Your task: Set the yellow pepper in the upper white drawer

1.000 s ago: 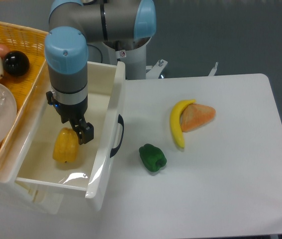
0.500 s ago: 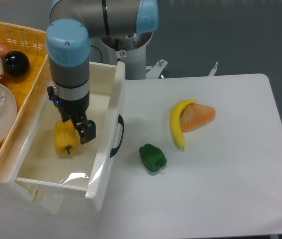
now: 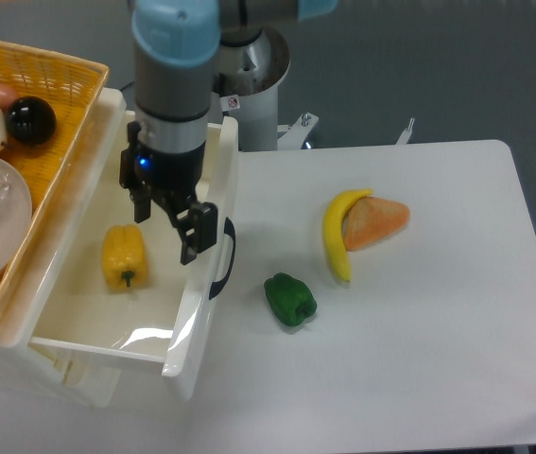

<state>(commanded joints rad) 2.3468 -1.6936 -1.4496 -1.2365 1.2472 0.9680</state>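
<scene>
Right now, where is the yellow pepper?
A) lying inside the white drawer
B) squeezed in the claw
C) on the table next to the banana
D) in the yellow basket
A: the yellow pepper lies on the floor of the white drawer, and the claw hangs open and empty beside it.

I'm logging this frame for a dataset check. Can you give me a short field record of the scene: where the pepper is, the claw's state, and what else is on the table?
yellow pepper: lying on the floor of the upper white drawer, stem toward the camera
claw: open, empty, raised above the drawer near its front wall, apart from the pepper
table items: green pepper, banana touching an orange wedge
left of drawer: woven basket holding a black ball
</scene>
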